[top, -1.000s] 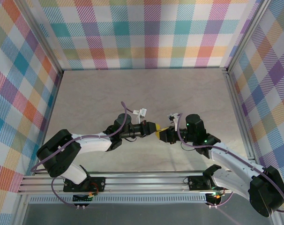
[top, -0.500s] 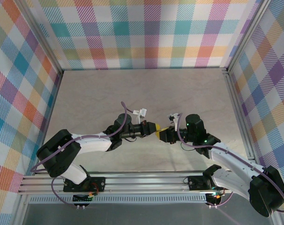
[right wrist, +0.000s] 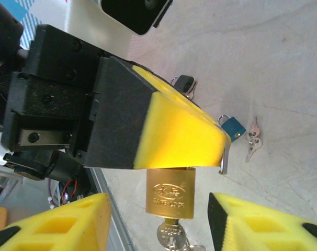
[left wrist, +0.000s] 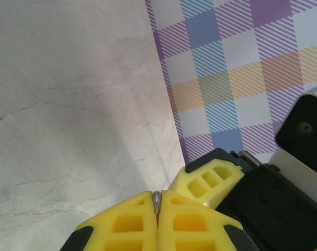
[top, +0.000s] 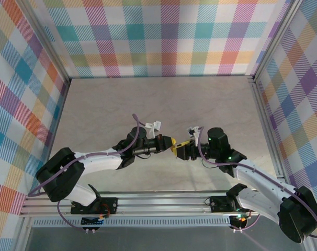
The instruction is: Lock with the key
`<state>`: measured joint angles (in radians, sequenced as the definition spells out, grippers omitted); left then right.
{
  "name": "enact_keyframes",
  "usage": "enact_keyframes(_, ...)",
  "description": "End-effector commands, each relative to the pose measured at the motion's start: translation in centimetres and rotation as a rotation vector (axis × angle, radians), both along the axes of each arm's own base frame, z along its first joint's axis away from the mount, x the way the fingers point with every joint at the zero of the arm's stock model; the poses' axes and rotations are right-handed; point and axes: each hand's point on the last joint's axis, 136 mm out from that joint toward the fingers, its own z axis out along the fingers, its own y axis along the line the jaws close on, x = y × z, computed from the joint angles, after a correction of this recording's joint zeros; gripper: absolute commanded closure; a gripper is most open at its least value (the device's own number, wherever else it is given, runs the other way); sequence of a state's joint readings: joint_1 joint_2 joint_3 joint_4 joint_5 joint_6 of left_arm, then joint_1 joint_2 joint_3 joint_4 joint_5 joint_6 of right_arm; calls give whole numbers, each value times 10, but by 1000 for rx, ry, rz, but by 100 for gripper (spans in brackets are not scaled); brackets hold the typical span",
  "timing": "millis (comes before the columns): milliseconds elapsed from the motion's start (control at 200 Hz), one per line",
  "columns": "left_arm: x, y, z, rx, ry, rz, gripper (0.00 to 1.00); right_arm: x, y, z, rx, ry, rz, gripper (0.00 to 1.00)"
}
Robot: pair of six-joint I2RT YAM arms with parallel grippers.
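— Where was the brass padlock (right wrist: 170, 191)?
— Pinched by its shackle in the left gripper (left wrist: 157, 209). Its yellow fingers (right wrist: 179, 133) were pressed fully together on the thin metal loop, and the lock body hung below them, off the table (right wrist: 263, 63).
— And the key?
— A key (right wrist: 169, 235) sat at the bottom of the lock body.
— What about the right gripper (top: 180, 150)?
— Its fingers (right wrist: 59, 225) stood well apart, one on each side of the lock body, gripping nothing.
— Anything else about?
— A small blue padlock (right wrist: 233, 127) lay on the table, with loose keys (right wrist: 252, 140) just beside it.
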<state>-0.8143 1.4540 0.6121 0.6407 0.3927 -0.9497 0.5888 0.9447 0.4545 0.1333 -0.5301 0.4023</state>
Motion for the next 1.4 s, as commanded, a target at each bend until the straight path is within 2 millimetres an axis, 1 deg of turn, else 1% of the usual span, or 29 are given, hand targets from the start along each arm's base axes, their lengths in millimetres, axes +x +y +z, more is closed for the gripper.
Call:
enact_keyframes(0, 3, 3, 18, -20, -65, 31, 100, 2, -1, 14, 21, -58, -17, 47)
enact_keyframes(85, 5, 6, 25, -33, -96, 46, 100, 5, -5, 13, 12, -55, -47, 43)
enact_keyframes(160, 4, 9, 31, -37, -130, 48, 100, 5, -5, 15, 28, -49, -56, 40)
enact_keyframes(210, 4, 12, 35, -38, -150, 57, 100, 5, -7, 17, 33, -46, -69, 40)
enact_keyframes(320, 8, 20, 39, -12, -166, 104, 100, 8, -13, 11, 8, -43, -112, 40)
enact_keyframes(405, 12, 23, 34, 30, -142, 129, 100, 10, -16, 8, -2, -54, -132, 40)
enact_keyframes(535, 17, 19, 26, 62, -89, 143, 100, 9, -13, 18, 7, -111, -133, 38)
enact_keyframes(675, 25, 18, 15, 135, -20, 176, 100, 10, -7, 20, -85, -196, -157, 34)
enact_keyframes(775, 31, 20, 7, 193, 14, 210, 100, 12, -1, 21, -137, -263, -184, 34)
enact_keyframes(850, 35, 20, 3, 229, 35, 236, 100, 14, 5, 18, -168, -296, -203, 36)
enact_keyframes(960, 39, 18, 3, 265, 55, 259, 100, 18, 11, 15, -210, -346, -233, 37)
enact_keyframes(1080, 40, 12, 6, 286, 55, 261, 100, 22, 15, 20, -241, -414, -269, 39)
enact_keyframes(1275, 37, 7, 10, 286, 49, 252, 100, 35, 13, 18, -299, -440, -327, 42)
enact_keyframes(1395, 35, 8, 8, 287, 48, 251, 100, 40, 11, 17, -330, -452, -349, 48)
